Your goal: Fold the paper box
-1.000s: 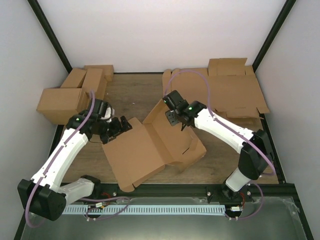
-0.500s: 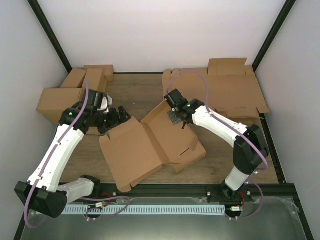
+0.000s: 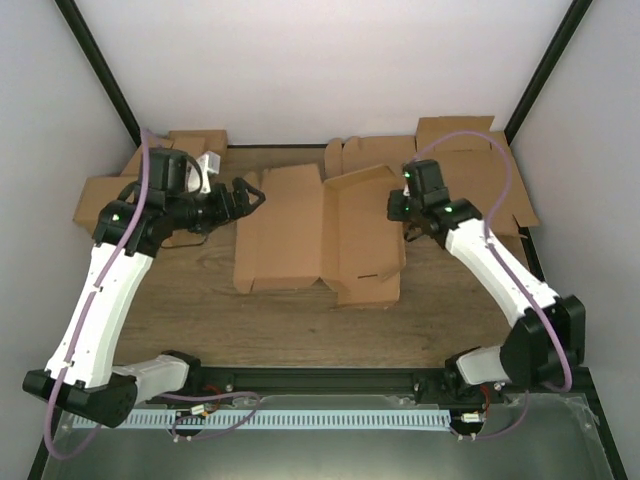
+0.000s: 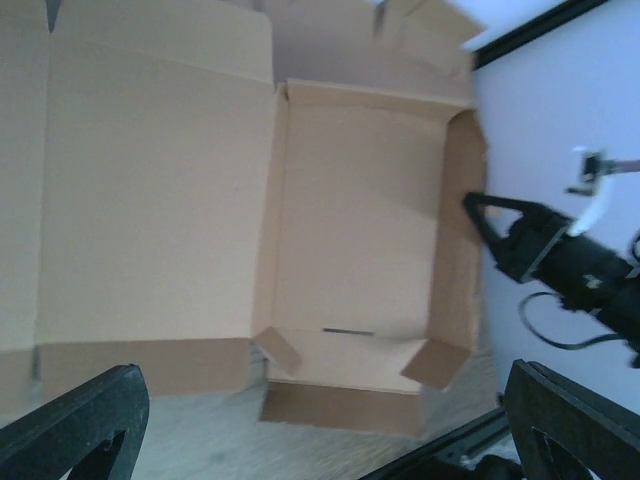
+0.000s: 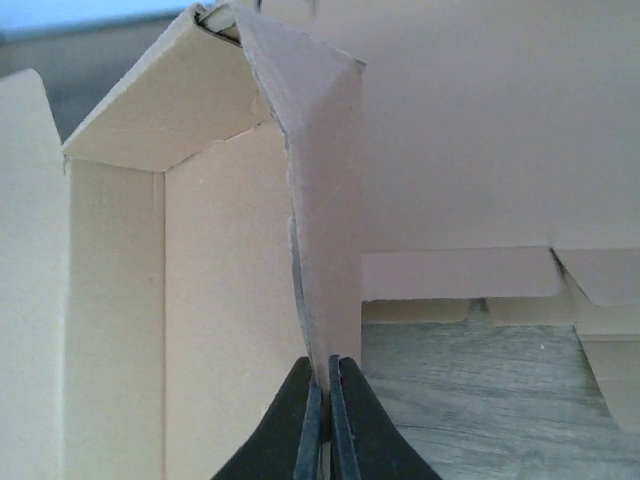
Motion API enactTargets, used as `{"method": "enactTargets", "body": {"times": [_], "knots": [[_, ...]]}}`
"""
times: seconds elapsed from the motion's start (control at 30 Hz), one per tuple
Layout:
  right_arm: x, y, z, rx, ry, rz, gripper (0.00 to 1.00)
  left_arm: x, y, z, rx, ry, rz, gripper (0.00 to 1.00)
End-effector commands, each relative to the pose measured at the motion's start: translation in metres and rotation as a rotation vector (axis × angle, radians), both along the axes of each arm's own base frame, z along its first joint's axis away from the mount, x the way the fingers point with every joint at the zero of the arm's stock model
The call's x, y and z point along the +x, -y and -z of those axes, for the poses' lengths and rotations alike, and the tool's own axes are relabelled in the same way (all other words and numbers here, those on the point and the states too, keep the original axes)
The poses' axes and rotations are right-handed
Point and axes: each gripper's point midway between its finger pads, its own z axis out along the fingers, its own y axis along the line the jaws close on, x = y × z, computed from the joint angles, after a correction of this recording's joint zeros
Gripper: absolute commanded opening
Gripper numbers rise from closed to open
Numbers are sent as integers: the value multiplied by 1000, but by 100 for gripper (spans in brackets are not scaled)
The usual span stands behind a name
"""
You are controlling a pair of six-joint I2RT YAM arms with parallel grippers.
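Brown paper box (image 3: 320, 235) lies open at the middle of the bench (image 3: 300, 330), walls partly raised. Right claw (image 5: 322, 392) pinches its right wall; left claw (image 3: 247, 195) hovers wide beside the lid panel. Next, probably: folding that wall inward.

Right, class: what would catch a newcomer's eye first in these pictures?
The plain brown cardboard box piece lies open in the middle of the table, one side wall raised. The right gripper is pinched shut on that wall, while the left gripper hovers open near the box's left edge.
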Motion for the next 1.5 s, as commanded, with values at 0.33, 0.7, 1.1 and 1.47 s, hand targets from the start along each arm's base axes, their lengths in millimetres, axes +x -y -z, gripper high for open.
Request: {"method": "enactTargets", "body": {"times": [0.33,0.7,1.1,1.47], "knots": [[-118,1,110,704,-524,549,13,-15,34,48,-303,-118,50,100],[-145,-60,59,468,-471,-30,91,-72,26,167,-240,-451,36,100],[-63,-29,-21,88,-55,-285,78,-56,27,185,-360,-355,-73,96],[37,-52,-64,-163,56,-448,74,-26,36,184,-261,-327,4,92]]}}
